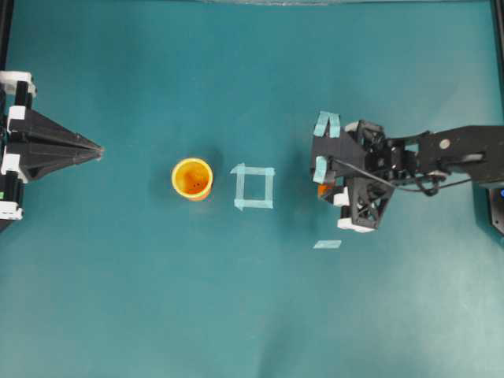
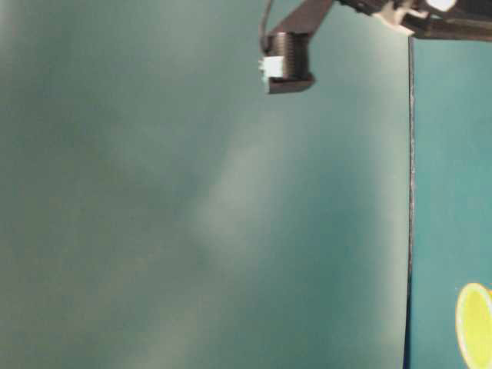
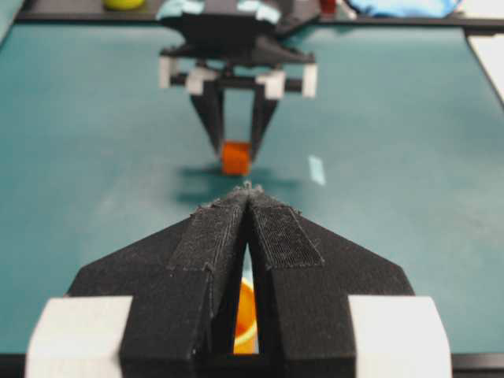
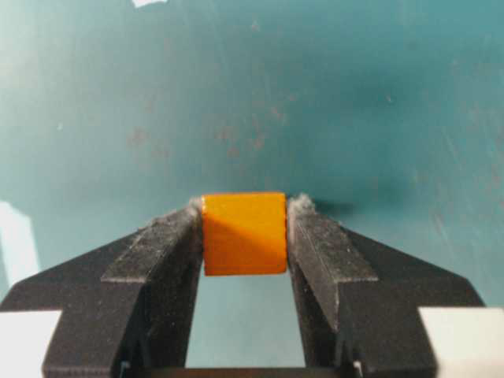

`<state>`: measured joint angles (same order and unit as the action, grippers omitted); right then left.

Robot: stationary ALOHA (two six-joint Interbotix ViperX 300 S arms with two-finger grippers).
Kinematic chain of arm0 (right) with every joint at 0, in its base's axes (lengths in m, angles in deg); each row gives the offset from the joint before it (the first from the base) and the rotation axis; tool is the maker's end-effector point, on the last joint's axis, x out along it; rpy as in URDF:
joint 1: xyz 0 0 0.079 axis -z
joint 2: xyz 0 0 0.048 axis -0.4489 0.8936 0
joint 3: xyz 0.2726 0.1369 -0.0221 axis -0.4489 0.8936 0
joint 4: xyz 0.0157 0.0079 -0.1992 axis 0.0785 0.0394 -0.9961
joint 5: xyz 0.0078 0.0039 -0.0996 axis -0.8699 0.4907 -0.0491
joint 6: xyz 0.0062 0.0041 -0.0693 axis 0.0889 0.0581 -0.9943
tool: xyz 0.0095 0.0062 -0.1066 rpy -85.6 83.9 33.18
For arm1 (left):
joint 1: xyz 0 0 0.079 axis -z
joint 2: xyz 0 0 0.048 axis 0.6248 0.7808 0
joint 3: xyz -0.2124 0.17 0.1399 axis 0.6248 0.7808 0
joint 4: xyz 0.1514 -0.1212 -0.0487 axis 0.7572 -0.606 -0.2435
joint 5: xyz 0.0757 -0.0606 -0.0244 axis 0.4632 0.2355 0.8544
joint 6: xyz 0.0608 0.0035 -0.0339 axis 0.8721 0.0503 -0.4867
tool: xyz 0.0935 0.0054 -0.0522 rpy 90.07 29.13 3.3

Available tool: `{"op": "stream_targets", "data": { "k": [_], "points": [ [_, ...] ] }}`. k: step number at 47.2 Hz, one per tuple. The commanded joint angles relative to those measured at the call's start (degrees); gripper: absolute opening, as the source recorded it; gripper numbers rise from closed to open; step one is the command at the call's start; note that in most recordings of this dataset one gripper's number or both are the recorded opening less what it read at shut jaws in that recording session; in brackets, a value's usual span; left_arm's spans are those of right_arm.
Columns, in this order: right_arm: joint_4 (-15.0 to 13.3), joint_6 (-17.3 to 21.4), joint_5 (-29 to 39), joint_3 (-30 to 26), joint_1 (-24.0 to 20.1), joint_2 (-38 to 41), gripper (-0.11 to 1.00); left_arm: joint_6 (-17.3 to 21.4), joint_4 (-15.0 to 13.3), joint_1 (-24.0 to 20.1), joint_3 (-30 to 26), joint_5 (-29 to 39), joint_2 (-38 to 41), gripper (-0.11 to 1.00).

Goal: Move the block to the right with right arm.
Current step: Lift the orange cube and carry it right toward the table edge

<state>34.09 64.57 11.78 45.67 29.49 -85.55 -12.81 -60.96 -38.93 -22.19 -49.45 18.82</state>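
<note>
the right wrist view shows what the others hide: the block (image 4: 244, 233) sits right between the tips of the right gripper (image 4: 244, 236), and both black fingers (image 4: 161, 252) touch its sides. the right gripper is pinching the block. from overhead, the right gripper (image 1: 324, 187) covers nearly all of the block (image 1: 322, 190); only a tiny orange bit peeks out under it. the left wrist view looks across the table (image 3: 94, 157) and shows the block (image 3: 235, 157) low at the tips of the right gripper (image 3: 235, 151), with a dark shadow under it. the pictures do not show if it touches the table.

the right arm (image 1: 457, 151) reaches in from the right edge of the overhead view and points its gripper down at the table.

the left gripper (image 1: 99, 150) is well apart from the block, at the far left. its fingers are pressed together with only a thin slit between them, and it holds nothing.

between the two grippers stand the cup (image 1: 192, 178) and the tape square (image 1: 253, 187), side by side but not touching. the square is nearer the right gripper. a small strip of tape (image 1: 327, 244) lies near the right gripper. nothing stands in the way around the block.

the table-level view is blurry and shows only a bit of an arm and part of a yellow rim.
</note>
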Motion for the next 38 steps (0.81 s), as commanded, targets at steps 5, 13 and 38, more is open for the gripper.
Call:
{"op": "stream_targets", "data": {
  "k": [5,13,38],
  "points": [
    [-0.1,-0.1,6.0,-1.5,-0.2,-7.2,0.41,0.0,0.1,-0.1,-1.5,-0.3,0.4,0.0],
    [0.0,0.0,12.0,-0.4,-0.4,-12.0,0.41,0.0,0.1,-0.1,-1.6,-0.2,0.4,0.0],
    [3.2,0.3,24.1,4.7,-1.9,-27.8,0.41,-0.2,0.1,-0.1,-1.6,-0.3,0.4,0.0]
  ]
}}
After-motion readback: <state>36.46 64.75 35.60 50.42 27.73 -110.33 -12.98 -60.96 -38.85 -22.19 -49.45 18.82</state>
